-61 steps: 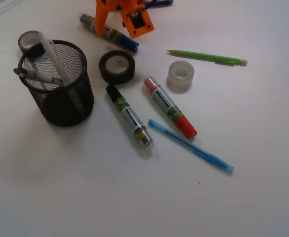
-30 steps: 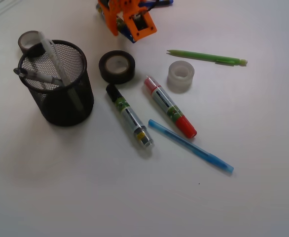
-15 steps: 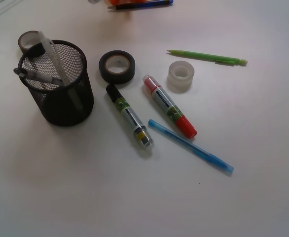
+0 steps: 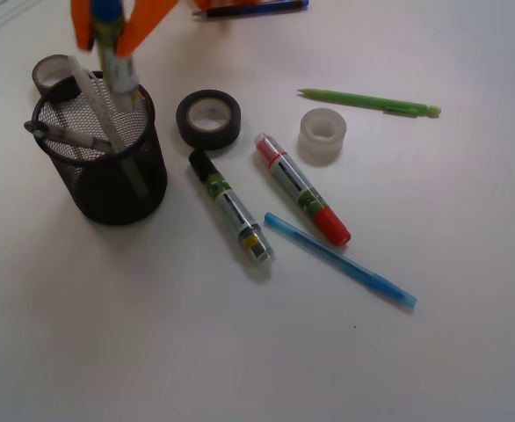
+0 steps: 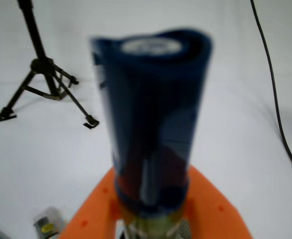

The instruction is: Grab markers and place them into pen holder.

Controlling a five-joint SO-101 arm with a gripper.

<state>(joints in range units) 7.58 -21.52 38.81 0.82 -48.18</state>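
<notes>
At the upper left of the front view a grey tape roll (image 4: pixel 50 70) peeks out behind the pen holder (image 4: pixel 108 189), a black mesh cup standing upright on the white table (image 4: pixel 240 352). Inside the cup lean a clear-bodied pen (image 4: pixel 95 101) and a second, pale pen with a dark tip (image 4: pixel 64 134) that crosses it. Directly above the cup's rim the orange gripper (image 4: pixel 112 22) reaches down from the top edge, its two fingers pinched around the blue-capped marker (image 4: pixel 115 61), which hangs nearly upright with its lower end at the mouth of the cup; whether that end touches the pens inside cannot be told. The wrist view is blurred and filled by the marker's blue cap (image 5: pixel 153 114) standing between orange finger parts. Right of the cup lies a black tape roll (image 4: pixel 208 119), and below it the black-capped marker (image 4: pixel 229 207) lies flat. Beside that, apart from it, the red-capped marker (image 4: pixel 301 189) lies at a similar slant. A thin blue pen (image 4: pixel 341 261) runs toward the lower right, its upper end near the lower end of the black-capped marker. A clear tape roll (image 4: pixel 322 134) sits above the red marker, and a green pencil (image 4: pixel 367 102) lies at the upper right.
</notes>
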